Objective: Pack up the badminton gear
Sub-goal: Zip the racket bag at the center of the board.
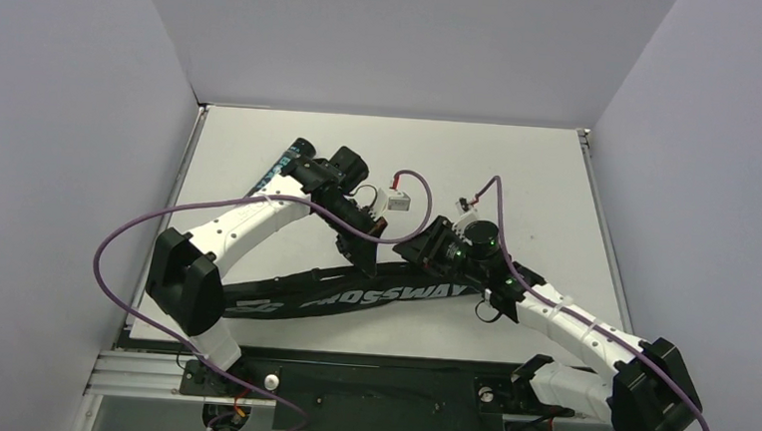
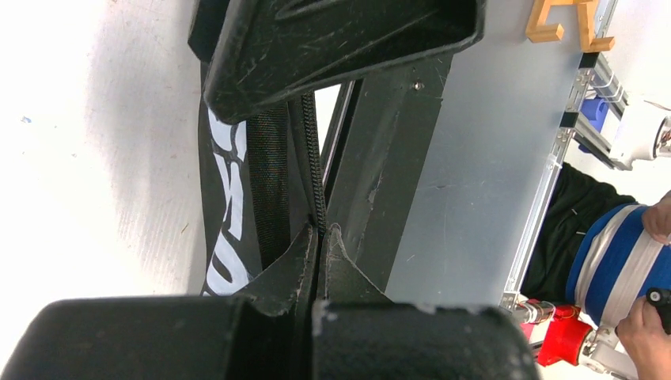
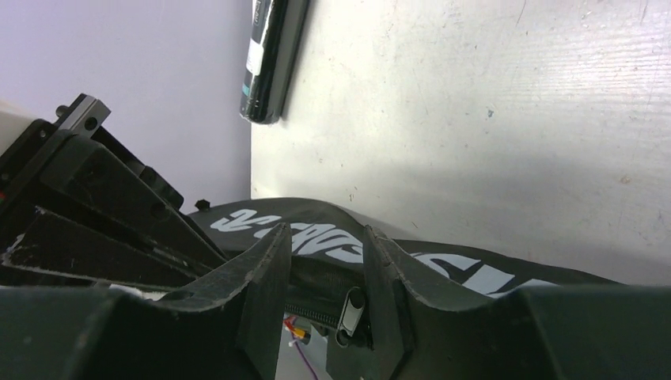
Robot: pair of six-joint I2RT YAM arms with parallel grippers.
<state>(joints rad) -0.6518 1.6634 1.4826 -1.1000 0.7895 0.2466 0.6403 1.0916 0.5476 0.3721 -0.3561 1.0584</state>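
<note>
Bag (image 1: 402, 295) pinched at its zipper edge (image 2: 314, 158) by left tool (image 2: 319, 237)

I get even overhead light on the top view, table (image 1: 540, 165) bright, soft shadows under the arms (image 1: 257, 223). Wrist views: near fingers (image 2: 281, 273) dark and blurry, left one overexposed.

Place: a robot lab
Clues: plain walls (image 1: 398, 37) round a white table (image 1: 529, 175), metal rails (image 1: 137, 376), purple cables (image 1: 121, 235)
</note>
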